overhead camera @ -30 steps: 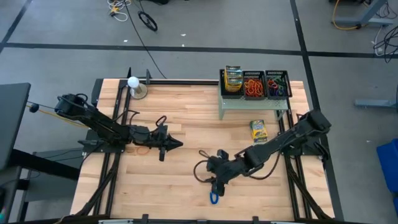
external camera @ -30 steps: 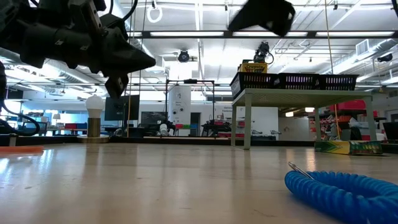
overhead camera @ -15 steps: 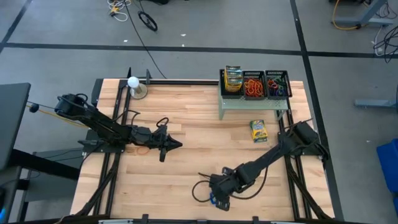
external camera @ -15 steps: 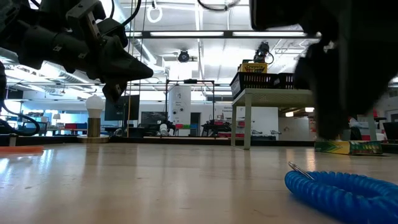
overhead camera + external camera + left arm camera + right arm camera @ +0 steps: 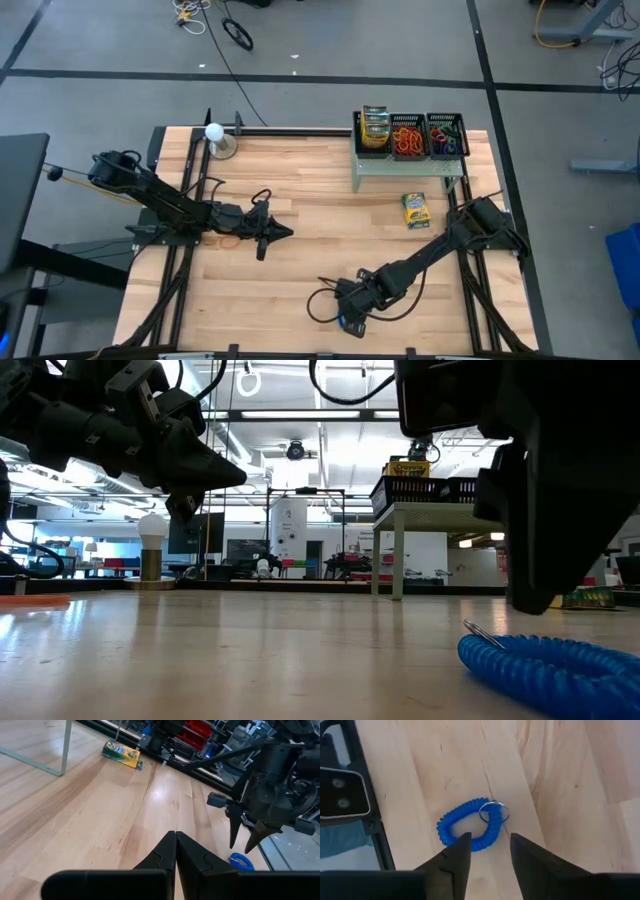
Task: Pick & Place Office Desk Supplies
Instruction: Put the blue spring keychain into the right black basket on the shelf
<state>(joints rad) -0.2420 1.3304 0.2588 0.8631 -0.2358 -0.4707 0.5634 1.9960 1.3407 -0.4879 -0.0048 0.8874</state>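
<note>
On the wooden table (image 5: 300,200), right hand (image 5: 487,851) hovers parted over a blue coil loop (image 5: 470,827); left hand (image 5: 175,851) pinched closed.

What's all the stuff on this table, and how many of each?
Blue coiled plastic wrist loop with a metal key ring: one, near edge, beneath the right gripper.
Yellow-and-green crayon box: one flat on the wood; several more in a tray.
Black mesh trays: three, in a row on the shelf.
Pale green metal shelf: one, far right.
Rubber bands: many, orange and red, middle tray.
White ball on a stand: one, far left.
Left gripper: shut, hovering mid-left.
Right gripper: open over the blue loop.
</note>
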